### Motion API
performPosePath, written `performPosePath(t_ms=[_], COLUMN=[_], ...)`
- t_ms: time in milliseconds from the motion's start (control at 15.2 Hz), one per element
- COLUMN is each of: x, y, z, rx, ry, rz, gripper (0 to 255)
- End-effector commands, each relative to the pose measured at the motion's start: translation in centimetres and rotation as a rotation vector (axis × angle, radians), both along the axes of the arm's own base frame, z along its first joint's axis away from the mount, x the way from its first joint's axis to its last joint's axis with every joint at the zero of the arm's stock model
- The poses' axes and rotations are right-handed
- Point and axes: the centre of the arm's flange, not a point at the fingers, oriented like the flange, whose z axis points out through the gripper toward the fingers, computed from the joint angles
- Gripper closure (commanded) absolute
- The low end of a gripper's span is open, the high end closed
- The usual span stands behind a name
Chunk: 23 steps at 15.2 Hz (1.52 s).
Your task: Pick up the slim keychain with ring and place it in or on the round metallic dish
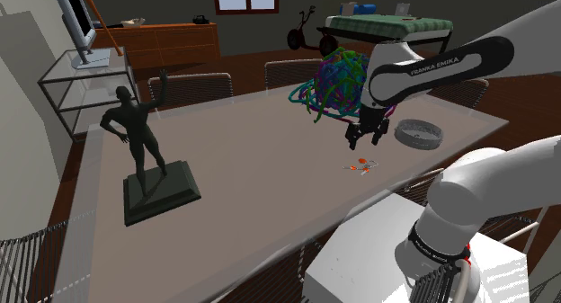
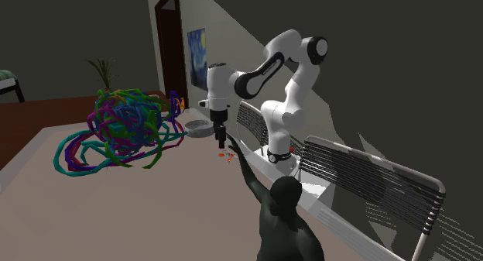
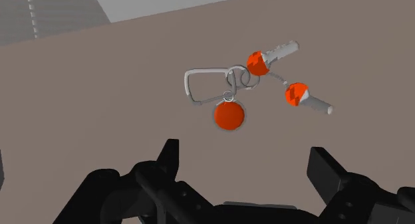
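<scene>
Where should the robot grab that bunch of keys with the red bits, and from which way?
Come from straight above: the keys lie flat on the table, so nothing sticks up sideways. Probably best to pinch across the middle rings, where everything joins. The open gripper hangs over them.

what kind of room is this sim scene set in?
Likely a home dining or living room: a long table with chairs, a wooden sideboard, a framed painting on the wall.
</scene>
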Motion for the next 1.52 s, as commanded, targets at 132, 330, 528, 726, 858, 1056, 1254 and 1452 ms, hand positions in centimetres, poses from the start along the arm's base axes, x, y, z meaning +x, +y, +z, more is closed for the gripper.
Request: performPosePath(t_ms=[132, 330, 528, 726, 858, 1056, 1254, 1452], x=[-0.5, -0.5, -0.5, -0.5, -0.5, -0.5, -0.5, -0.5], y=[-0.8, -0.8, -0.8, -0.8, -0.8, -0.8, -0.8, -0.7], z=[-2.8, -4.3, -5.7, -5.7, -5.7, -5.7, -5.7, -5.7], rx=[0.010, 0.010, 0.010, 0.010, 0.010, 0.010, 0.010, 0.010], ry=[-0.004, -0.004, -0.004, -0.004, -0.004, -0.004, -0.004, -0.004], rz=[-0.047, -0.047, -0.047, -0.047, -0.047, -0.047, -0.047, -0.047], gripper=[0, 0, 0, 0, 0, 255, 255, 255])
